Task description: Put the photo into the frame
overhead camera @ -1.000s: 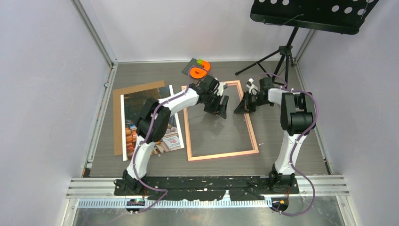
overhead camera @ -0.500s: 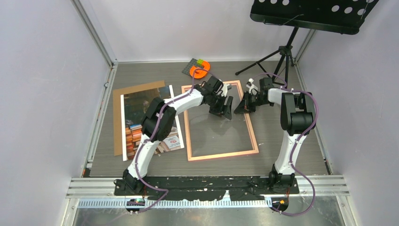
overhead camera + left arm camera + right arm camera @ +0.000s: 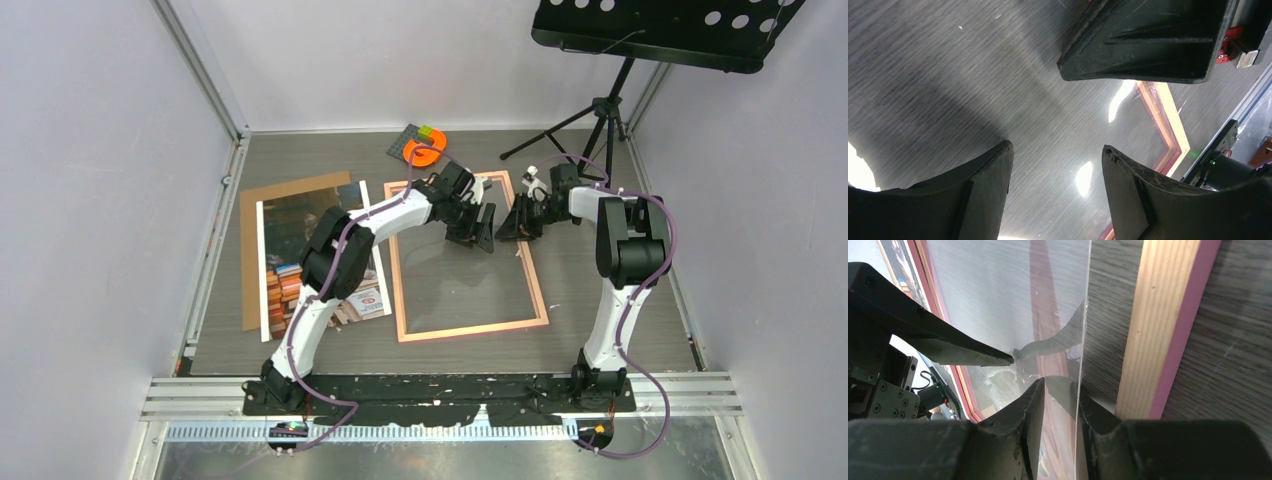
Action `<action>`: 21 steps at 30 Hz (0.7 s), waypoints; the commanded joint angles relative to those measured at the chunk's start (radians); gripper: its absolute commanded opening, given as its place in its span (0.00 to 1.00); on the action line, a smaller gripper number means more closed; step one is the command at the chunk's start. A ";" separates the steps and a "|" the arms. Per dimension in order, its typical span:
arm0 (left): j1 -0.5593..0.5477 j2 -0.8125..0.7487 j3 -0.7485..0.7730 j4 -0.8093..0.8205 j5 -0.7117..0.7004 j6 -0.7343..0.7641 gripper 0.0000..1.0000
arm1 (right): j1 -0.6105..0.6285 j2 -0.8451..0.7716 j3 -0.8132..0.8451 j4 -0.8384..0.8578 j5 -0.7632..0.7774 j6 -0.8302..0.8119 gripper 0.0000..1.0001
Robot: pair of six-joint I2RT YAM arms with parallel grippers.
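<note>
The pink frame [image 3: 470, 328] lies flat mid-table, its clear pane [image 3: 998, 300] inside it. The photo [image 3: 285, 235] rests to the left on a brown backing board [image 3: 290, 190], partly hidden by my left arm. My left gripper [image 3: 482, 228] hovers open over the pane's far part, nothing between its fingers [image 3: 983, 190]. My right gripper [image 3: 512, 225] sits at the frame's right rail [image 3: 1163, 325]. The pane's raised edge stands between its parted jaws, against the right finger [image 3: 1098, 415], with a gap to the left one. The right gripper's finger [image 3: 1143, 45] shows in the left wrist view.
An orange object [image 3: 422, 152] and a dark card with coloured blocks [image 3: 415, 135] lie past the frame's far left corner. A music stand's tripod [image 3: 600, 110] stands at the back right. Walls close in on the left, back and right.
My right gripper's jaws have parted from the pane's edge. My left gripper moved right over the pane a second ago and has since stayed put, still open.
</note>
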 commanded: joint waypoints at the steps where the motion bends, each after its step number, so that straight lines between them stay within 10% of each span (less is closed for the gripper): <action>1: -0.006 -0.003 -0.017 0.037 0.011 -0.008 0.67 | 0.014 -0.028 0.008 -0.031 0.100 -0.038 0.32; 21: -0.006 -0.044 -0.085 0.061 -0.021 -0.017 0.66 | 0.016 -0.047 0.020 -0.064 0.134 -0.064 0.39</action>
